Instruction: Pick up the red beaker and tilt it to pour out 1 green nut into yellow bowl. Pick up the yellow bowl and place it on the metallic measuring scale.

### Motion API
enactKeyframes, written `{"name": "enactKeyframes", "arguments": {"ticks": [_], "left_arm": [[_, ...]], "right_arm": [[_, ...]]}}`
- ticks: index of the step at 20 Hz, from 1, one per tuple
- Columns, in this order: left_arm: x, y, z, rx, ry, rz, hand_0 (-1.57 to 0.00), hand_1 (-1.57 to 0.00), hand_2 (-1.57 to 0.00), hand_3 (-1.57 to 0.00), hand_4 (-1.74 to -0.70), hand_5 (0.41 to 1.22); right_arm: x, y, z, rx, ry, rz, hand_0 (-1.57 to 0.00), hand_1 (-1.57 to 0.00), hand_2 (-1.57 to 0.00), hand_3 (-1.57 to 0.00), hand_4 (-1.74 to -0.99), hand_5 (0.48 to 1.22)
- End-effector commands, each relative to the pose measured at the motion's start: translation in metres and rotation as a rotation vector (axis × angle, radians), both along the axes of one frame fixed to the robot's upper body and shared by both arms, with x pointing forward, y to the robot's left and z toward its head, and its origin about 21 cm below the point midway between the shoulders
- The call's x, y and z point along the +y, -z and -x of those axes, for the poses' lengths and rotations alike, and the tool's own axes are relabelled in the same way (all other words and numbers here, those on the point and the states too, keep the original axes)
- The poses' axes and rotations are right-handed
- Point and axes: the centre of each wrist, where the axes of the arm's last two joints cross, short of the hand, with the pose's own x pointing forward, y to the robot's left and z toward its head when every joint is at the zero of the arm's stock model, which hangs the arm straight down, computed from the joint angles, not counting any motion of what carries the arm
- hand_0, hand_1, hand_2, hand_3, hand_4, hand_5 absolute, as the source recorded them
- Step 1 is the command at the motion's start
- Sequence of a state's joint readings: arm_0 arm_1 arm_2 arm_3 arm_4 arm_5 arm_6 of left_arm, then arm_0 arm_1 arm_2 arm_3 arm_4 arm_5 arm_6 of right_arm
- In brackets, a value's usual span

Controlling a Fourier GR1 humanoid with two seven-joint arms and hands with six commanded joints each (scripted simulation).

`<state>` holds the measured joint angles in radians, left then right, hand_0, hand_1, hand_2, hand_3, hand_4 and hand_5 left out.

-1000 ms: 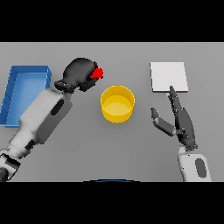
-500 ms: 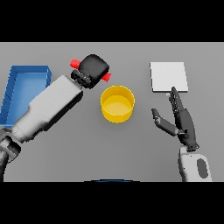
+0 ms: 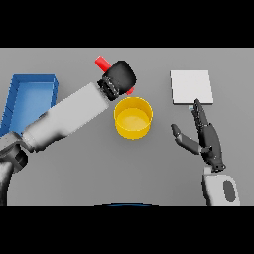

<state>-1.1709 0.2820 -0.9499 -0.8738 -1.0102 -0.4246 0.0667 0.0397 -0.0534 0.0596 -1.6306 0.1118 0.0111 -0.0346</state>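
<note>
right robot hand [image 3: 206,136] is nearest, right of the yellow bowl [image 3: 133,117], fingers straight and holding nothing. bowl sits mid-worktop and i can't see a green nut in it, so i'd guess the pour isn't done. just behind it the left robot hand [image 3: 119,77] is wrapped round the red beaker [image 3: 103,63]. scale [image 3: 191,87] back right is bare, so that step's left too.

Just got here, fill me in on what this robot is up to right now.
The left hand is closed round the red beaker and holds it tilted just behind the yellow bowl, its lower end by the bowl's back rim. No green nut is visible. The right hand waits open near the metallic measuring scale, which has nothing on it. A blue tray sits at the far left.
</note>
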Motion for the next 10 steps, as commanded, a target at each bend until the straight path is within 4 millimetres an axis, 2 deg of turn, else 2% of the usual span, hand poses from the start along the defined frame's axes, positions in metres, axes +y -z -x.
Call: {"name": "enactKeyframes", "arguments": {"ticks": [1,10], "left_arm": [[-0.001,0.004,0.001,-0.013,0.015,-0.032,-1.57,-1.57,-1.57,-1.51,-1.73,1.221],[-0.028,0.013,0.008,-0.087,0.118,-0.298,-1.57,-1.57,-1.57,-1.56,-1.74,1.221]], "right_arm": [[-0.001,0.000,0.003,-0.008,-0.006,-0.003,0.00,0.00,0.00,0.00,-1.297,0.602],[0.002,0.002,0.000,0.006,0.013,0.008,0.00,0.00,0.00,0.00,-1.280,0.601]]}}
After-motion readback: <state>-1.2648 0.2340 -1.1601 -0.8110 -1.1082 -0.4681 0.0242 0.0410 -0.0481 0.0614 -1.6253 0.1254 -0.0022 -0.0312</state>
